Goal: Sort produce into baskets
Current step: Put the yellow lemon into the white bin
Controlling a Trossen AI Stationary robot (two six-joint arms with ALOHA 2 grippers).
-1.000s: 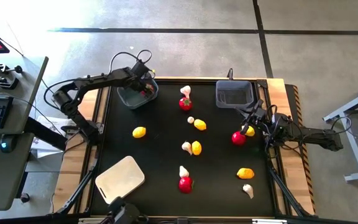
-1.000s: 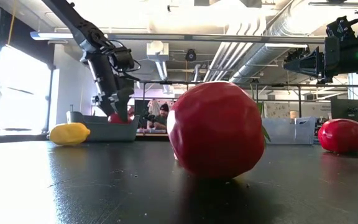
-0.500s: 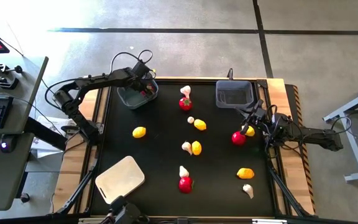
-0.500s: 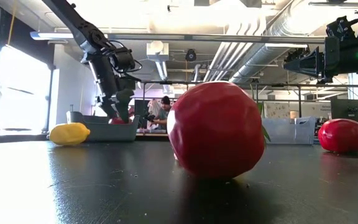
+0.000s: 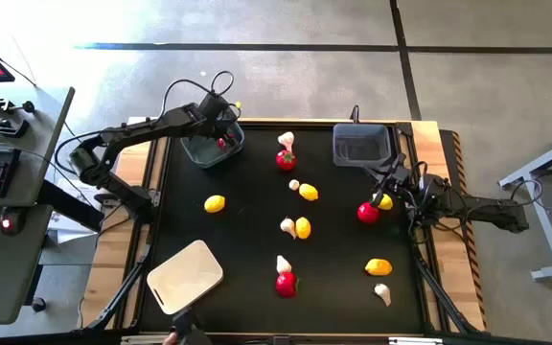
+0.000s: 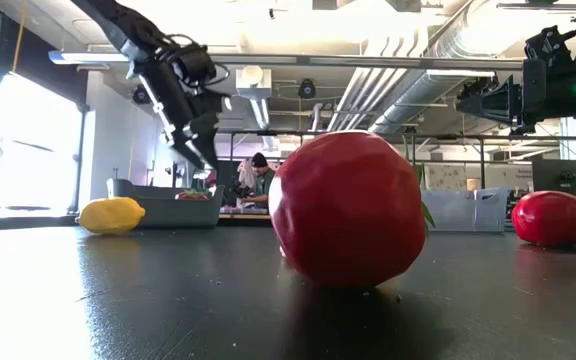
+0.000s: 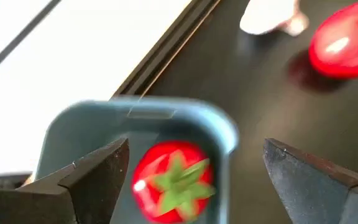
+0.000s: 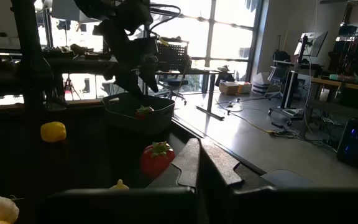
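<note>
Here the left gripper (image 5: 220, 123) hangs above the rounded grey-blue bin (image 5: 199, 150) at the table's far left, its fingers (image 7: 98, 177) spread wide with nothing between them; in the left wrist view a red round piece with a green top (image 7: 173, 180) lies in that bin directly below the gap. The right gripper (image 5: 388, 188) is raised well above the table's right edge, just beside a red round piece (image 5: 368, 213) and a yellow oval (image 5: 385, 202); its fingers (image 8: 194, 168) appear pressed together in the right wrist view, holding nothing. The darker grey rectangular bin (image 5: 360, 145) stands at the far right of the black mat (image 5: 247, 182), and the pale cream tray (image 5: 186, 276) lies tilted at the near left corner. Loose produce is scattered across the mat: a whitish bulb (image 5: 287, 140) touching a red piece (image 5: 286, 160) near the far middle, a yellow oval (image 5: 215, 203) alone on the left, another yellow oval (image 5: 309, 192) with a small bulb (image 5: 294, 184) beside it, a bulb and oval pair (image 5: 296, 227) at the centre, a bulb atop a red piece (image 5: 286, 282) at the near middle, and an orange oval (image 5: 379, 266) with a bulb (image 5: 382, 292) at the near right. No readable writing or label shows on any bin or piece. A person (image 6: 258, 180) sits in the room beyond the table.
</note>
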